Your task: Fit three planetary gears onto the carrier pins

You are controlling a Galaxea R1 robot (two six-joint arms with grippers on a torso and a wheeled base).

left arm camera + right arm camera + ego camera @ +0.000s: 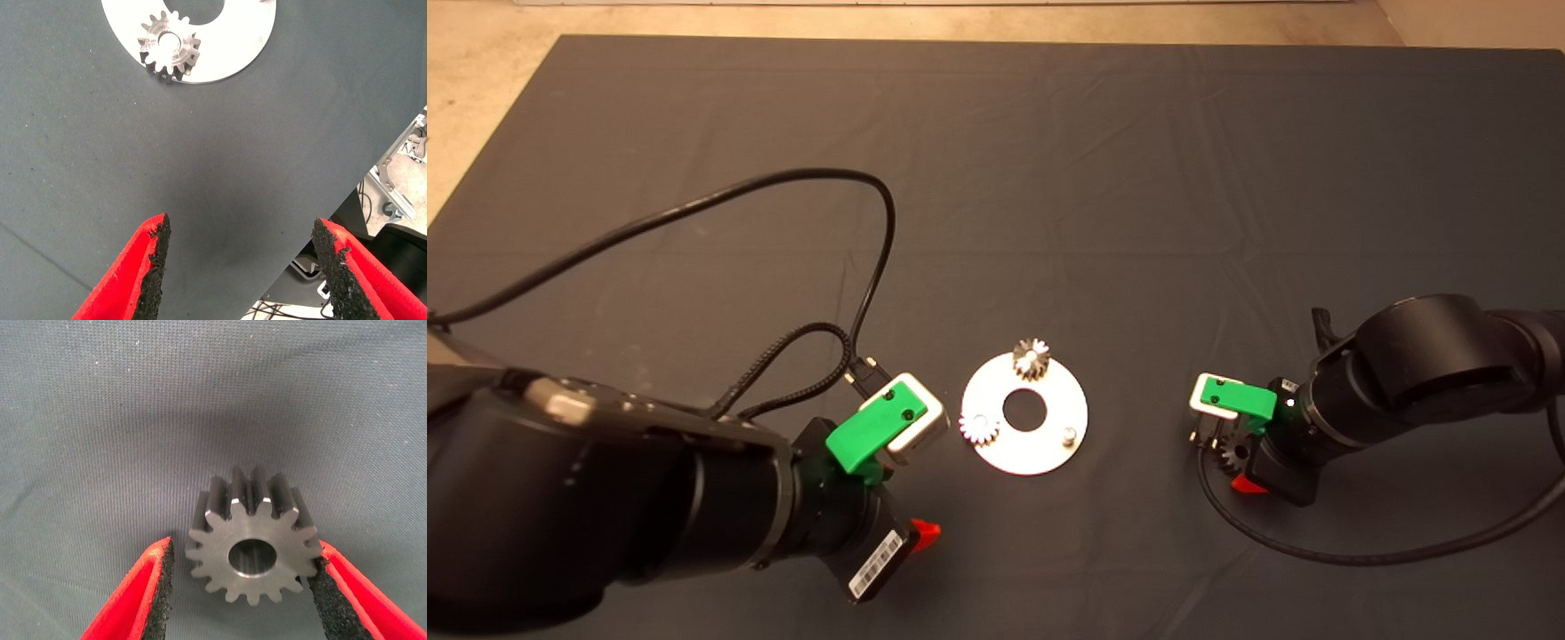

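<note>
Two gears sit on a silver disc while the right gripper closes on the third, well off to one side.

The disc (pixel 1024 414) lies mid-mat with gears on its far pin (pixel 1032 359) and left pin (pixel 978 428); the third pin (pixel 1066 436) is bare. The right gripper (pixel 241 587) straddles the loose gear (pixel 252 543), its pads closed on the teeth, so the gear is most likely clamped. An off-centre grip could tip or spin the gear and leave it skewed for the pin. The left gripper (pixel 241 267) hangs spread and empty beside the disc, clear of it.
</note>
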